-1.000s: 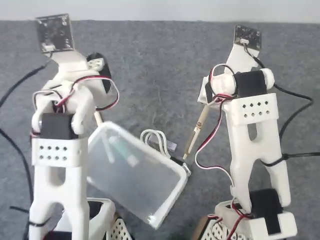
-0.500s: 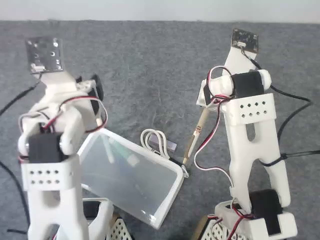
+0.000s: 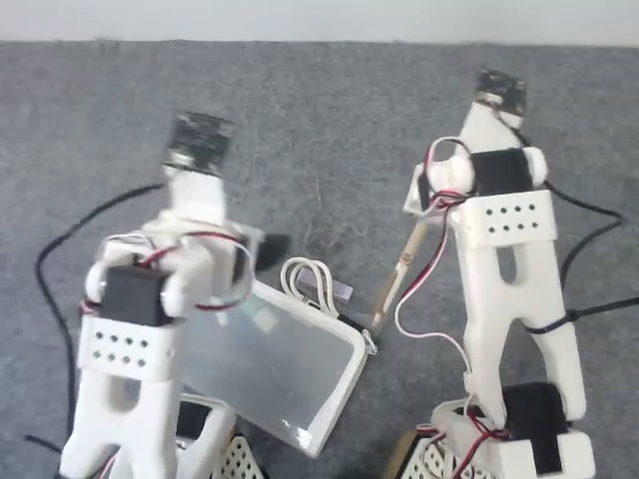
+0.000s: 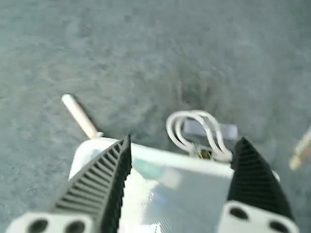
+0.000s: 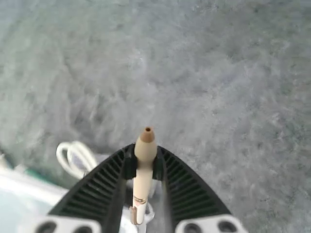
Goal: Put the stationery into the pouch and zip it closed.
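Two white robot arms stand side by side on a grey table [image 3: 329,120], seen from above.

A clear pouch [image 3: 290,369] lies flat on the table between the arms, nearer the left one and partly hidden under it. A white looped cord [image 3: 310,279] lies at its far edge, near the dark zip end at the corner.

The left tool [image 4: 184,145] hangs over the far edge of the pouch [image 4: 184,194] with its two black ridged jaws spread wide and nothing between them. In its wrist view the cord [image 4: 192,128] lies on the table just beyond the pouch. A pale stick [image 4: 80,116] lies slanted on the table, one end meeting the pouch's other far corner. Something greenish shows faintly through the pouch wall; what it is cannot be told.

The right tool [image 5: 144,155] is clamped on a beige pen [image 5: 142,179], its black jaws pressed against both sides of the barrel. From above, the pen [image 3: 399,274] slants down from the tool toward the pouch's zip corner, its lower end just beside that corner. Whether the pen touches the pouch cannot be told.
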`<state>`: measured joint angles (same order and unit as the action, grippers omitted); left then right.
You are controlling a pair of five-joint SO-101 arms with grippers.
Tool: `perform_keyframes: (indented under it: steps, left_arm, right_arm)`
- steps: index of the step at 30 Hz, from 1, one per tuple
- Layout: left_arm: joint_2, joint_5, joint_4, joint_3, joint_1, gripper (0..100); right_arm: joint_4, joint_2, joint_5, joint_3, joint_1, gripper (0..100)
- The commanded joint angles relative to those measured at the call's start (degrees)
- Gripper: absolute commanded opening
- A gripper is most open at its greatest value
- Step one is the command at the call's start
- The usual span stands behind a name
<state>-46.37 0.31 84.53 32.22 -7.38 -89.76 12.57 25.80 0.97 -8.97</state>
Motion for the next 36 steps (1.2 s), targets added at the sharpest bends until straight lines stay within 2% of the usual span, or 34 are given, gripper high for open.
perform_keyframes:
  steps: [1, 6, 11, 17, 27, 33, 36]
  left_arm:
    - [-1.1, -4.2, 4.0, -0.3, -7.6, 32]
    - [-1.1, -6.6, 5.7, 4.9, -20.3, 32]
    - [-1.1, -6.5, 1.3, 12.5, -28.9, 32]
    - [-1.0, -6.4, -5.9, 20.7, -31.8, 32]
    - [-0.2, -6.1, -9.1, 24.0, -38.4, 32]
    - [11.3, -6.5, -12.0, 23.7, -38.3, 26]
    - [15.5, -7.4, -11.5, 20.2, -34.7, 20]
  right_arm:
    - [3.9, 2.9, 0.5, 0.2, 4.7, 0.6]
    - [7.3, 2.5, 0.5, 0.4, 11.6, 0.6]
    - [8.3, 2.5, 0.5, 0.4, 15.4, 0.6]
    - [8.2, 2.4, 0.5, 0.4, 15.1, 0.6]
    - [8.2, 2.4, 0.5, 0.4, 15.1, 0.6]
    - [8.2, 2.4, 0.5, 0.4, 15.1, 0.6]
    - [8.0, 2.4, 0.5, 0.4, 15.1, 0.6]
